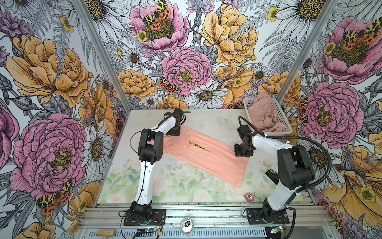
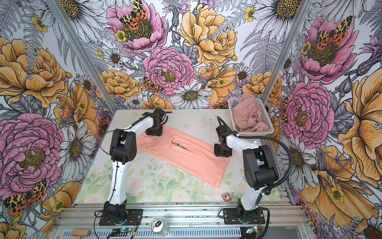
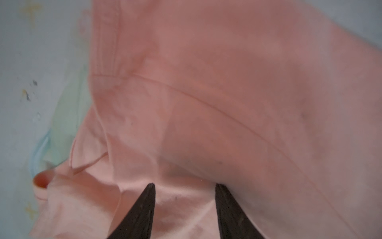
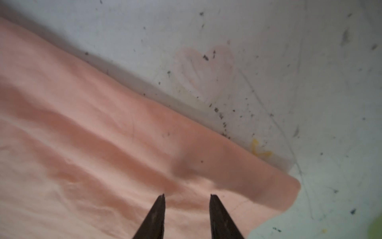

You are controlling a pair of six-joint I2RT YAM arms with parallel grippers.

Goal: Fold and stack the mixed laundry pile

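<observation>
shirt (image 1: 206, 157) mid-frame, folded strip running upper left to lower right | left gripper (image 3: 184, 184) at upper-left end, jaws parted over cloth | right gripper (image 4: 187, 195) near lower-right end, parted | pink garment (image 1: 262, 118) in basket (image 1: 283, 115)

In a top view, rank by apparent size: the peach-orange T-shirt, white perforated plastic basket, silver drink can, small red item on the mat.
Largest to smallest:
1. peach-orange T-shirt
2. white perforated plastic basket
3. silver drink can (nearer the camera, so flattered)
4. small red item
</observation>
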